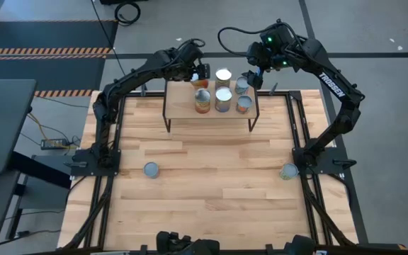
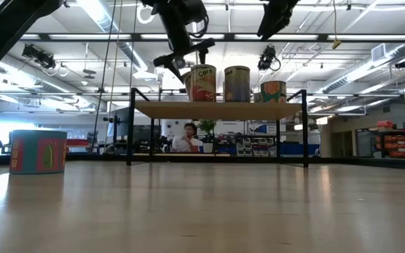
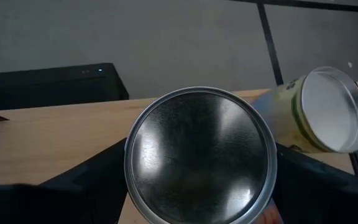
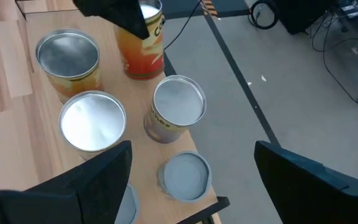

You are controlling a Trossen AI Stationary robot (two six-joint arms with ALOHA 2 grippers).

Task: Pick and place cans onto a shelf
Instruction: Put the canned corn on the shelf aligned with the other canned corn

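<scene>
The light-wood counter carries the shelf near its far edge and two lone cans, one toward the left arm's base, one by the right arm's base. Cans crowd the shelf between the left tool and right tool.

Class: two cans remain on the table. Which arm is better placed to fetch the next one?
Probably right: the right tool hangs open and empty over the shelf; the left tool straddles a shelved can.
</scene>
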